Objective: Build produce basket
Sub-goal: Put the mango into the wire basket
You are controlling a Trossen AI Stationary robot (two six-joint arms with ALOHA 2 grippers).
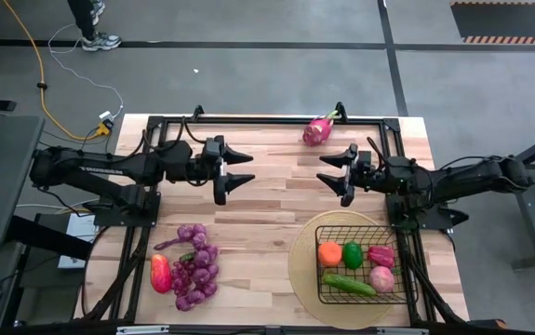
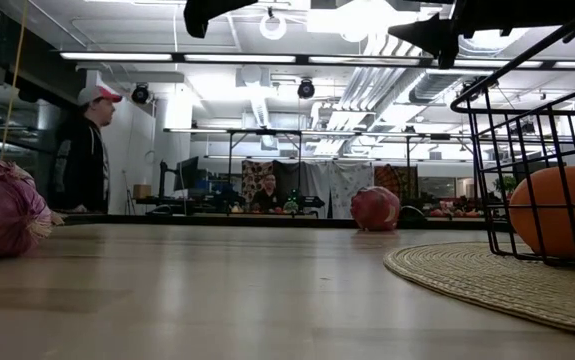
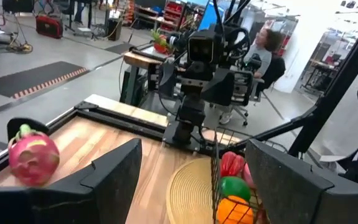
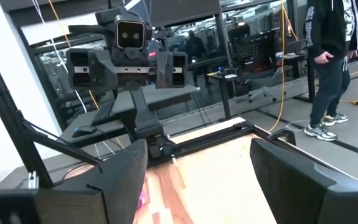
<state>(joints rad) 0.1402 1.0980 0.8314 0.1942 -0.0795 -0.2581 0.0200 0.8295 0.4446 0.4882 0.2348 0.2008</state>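
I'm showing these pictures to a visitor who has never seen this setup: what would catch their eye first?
Probably the black wire basket on a round woven mat at the table's near right, already holding an orange, a green pepper, a cucumber and red and pink produce. Next, the purple onions and grapes at the near left and the lone pink dragon fruit at the far edge. Both arms hover mid-table, left end effector and right end effector open, facing each other.

No text, label, brand, number or sign can be read in any of the views. The print on the dark hoodie of the person (image 4: pixel 331 37) standing in the right wrist view is too broken up to make out.
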